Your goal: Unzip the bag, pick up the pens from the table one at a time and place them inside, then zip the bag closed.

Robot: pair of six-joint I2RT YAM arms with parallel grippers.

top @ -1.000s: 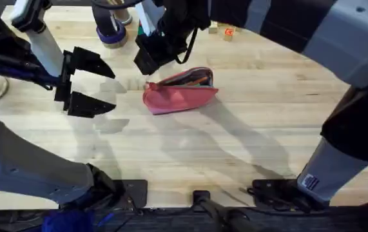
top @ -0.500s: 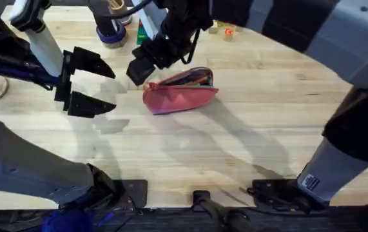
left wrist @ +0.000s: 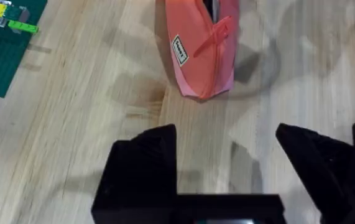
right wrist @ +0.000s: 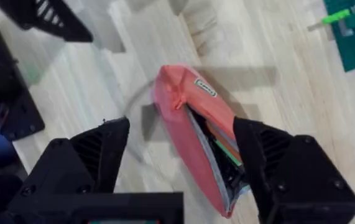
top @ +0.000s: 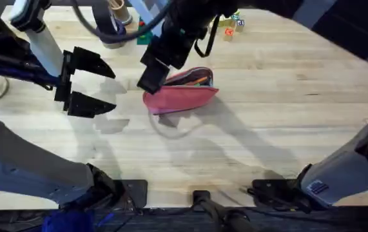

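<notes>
The pink-red bag (top: 182, 95) lies on the table (top: 267, 122) with its zipper open. Through the gap I see the pens (top: 200, 80) inside, an orange one (right wrist: 216, 138) beside darker ones. My right gripper (top: 151, 78) hovers over the bag's left end. In the right wrist view it is open (right wrist: 183, 152), with the bag (right wrist: 189, 118) and its zipper pull (right wrist: 177, 99) between and just beyond the fingers, nothing held. My left gripper (top: 103, 84) stands open to the left of the bag, apart from it. The left wrist view shows the bag (left wrist: 196, 50) ahead of the open left gripper (left wrist: 227, 155).
A green baseplate (left wrist: 0, 56) with small coloured bricks lies behind the bag, also seen in the right wrist view (right wrist: 351, 34). A purple-rimmed cup (top: 109, 32) and small blocks (top: 229, 29) stand at the table's back. The front half of the table is bare wood.
My right gripper has risen a little and opened over the bag's left end. The left arm and the bag have not moved.
</notes>
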